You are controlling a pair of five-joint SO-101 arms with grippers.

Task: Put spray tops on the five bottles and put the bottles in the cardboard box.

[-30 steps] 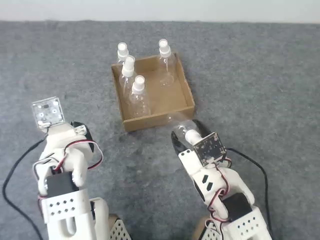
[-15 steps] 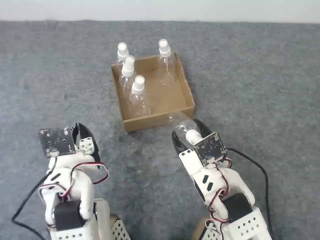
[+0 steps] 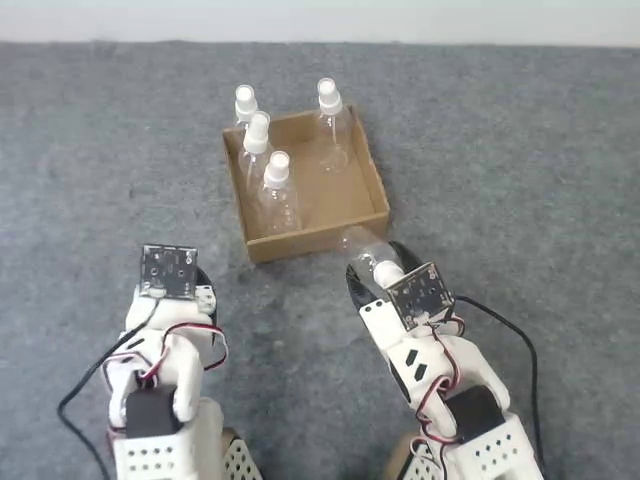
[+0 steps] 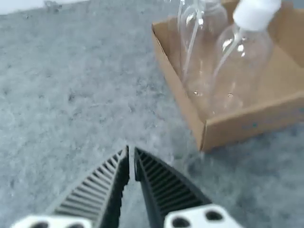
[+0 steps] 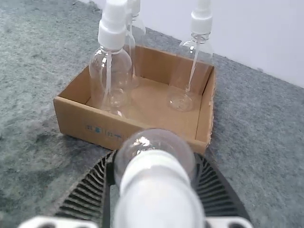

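Five spray-topped bottles counted. Three stand in cardboard box. Fourth bottle at far left corner, inside or behind unclear. Fifth bottle clamped in right gripper, beside box. Left gripper fingers nearly together, empty, over carpet.

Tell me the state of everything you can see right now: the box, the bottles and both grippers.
Cardboard box: open-topped, three bottles inside.
Boxed bottles: upright, spray tops on.
Far-left bottle: upright, capped; inside or behind box, cannot tell.
Held bottle: capped, tilted, base toward box.
Right gripper: shut on held bottle.
Left gripper: shut, empty.
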